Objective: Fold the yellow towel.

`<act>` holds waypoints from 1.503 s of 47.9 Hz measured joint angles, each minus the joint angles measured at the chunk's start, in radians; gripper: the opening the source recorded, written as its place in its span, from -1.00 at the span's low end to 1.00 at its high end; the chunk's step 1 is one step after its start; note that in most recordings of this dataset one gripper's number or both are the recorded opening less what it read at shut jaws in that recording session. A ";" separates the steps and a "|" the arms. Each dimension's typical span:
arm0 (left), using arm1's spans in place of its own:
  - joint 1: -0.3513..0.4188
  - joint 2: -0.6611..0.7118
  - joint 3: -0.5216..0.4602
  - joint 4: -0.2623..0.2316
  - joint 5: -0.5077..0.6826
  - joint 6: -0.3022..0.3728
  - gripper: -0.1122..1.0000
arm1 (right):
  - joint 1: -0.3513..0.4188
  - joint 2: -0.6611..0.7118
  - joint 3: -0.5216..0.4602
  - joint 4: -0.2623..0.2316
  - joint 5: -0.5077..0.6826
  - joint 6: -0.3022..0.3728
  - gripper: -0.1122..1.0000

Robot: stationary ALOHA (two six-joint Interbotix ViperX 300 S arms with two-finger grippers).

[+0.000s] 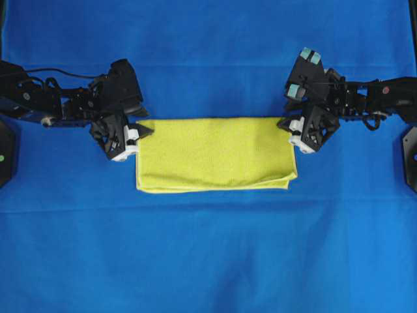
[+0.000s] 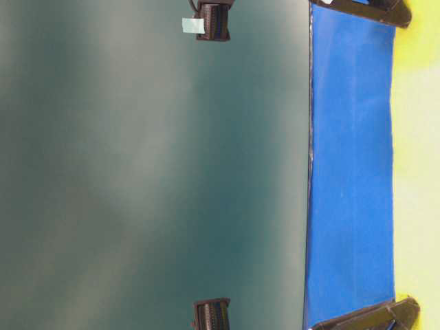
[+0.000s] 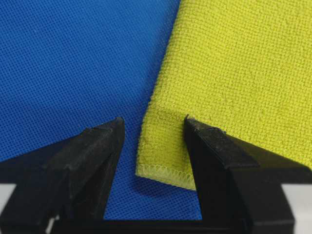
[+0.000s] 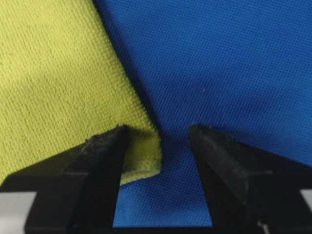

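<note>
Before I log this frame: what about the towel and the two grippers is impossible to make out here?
- Yellow towel, overhead view: how many layers lie folded; only the top face shows.
- Left gripper, overhead: its fingertips merge with the towel's corner, so contact is unclear.
- Right gripper, right wrist view: jaws open astride the corner; its height above the blue sheet is unreadable.
- Table-level view: towel blurred, cut by the frame edge.

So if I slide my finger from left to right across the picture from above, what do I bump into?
Left gripper → yellow towel → right gripper, all lying on the blue sheet.
</note>
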 measured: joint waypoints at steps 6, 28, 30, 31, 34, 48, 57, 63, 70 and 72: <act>0.002 0.000 0.000 0.000 0.003 0.000 -0.03 | -0.002 0.000 0.000 0.000 -0.006 0.002 0.23; -0.006 -0.006 -0.011 0.000 0.097 0.011 -0.73 | 0.011 0.000 -0.002 -0.003 -0.005 -0.009 -0.76; -0.006 -0.009 -0.012 0.000 0.101 0.015 -0.73 | 0.012 -0.005 -0.002 -0.003 -0.003 -0.009 -0.76; -0.006 -0.009 -0.012 0.000 0.104 0.017 -0.73 | 0.012 -0.006 -0.002 -0.003 -0.002 -0.009 -0.76; -0.005 -0.015 -0.015 0.000 0.118 0.020 -0.73 | 0.012 -0.017 0.002 -0.003 0.008 -0.009 -0.76; -0.011 -0.141 -0.072 0.000 0.270 0.018 -0.73 | 0.015 -0.153 -0.003 -0.003 0.158 -0.008 -0.76; -0.054 -0.221 -0.135 0.000 0.350 0.011 -0.73 | 0.014 -0.318 -0.017 -0.005 0.270 -0.006 -0.76; -0.080 -0.265 -0.170 0.000 0.362 0.011 -0.73 | 0.014 -0.416 -0.021 -0.006 0.316 -0.008 -0.76; -0.089 -0.302 -0.187 0.000 0.360 0.014 -0.73 | 0.014 -0.489 -0.021 -0.006 0.336 -0.008 -0.76; -0.089 -0.305 -0.187 0.000 0.359 0.014 -0.73 | 0.014 -0.497 -0.021 -0.006 0.337 -0.006 -0.76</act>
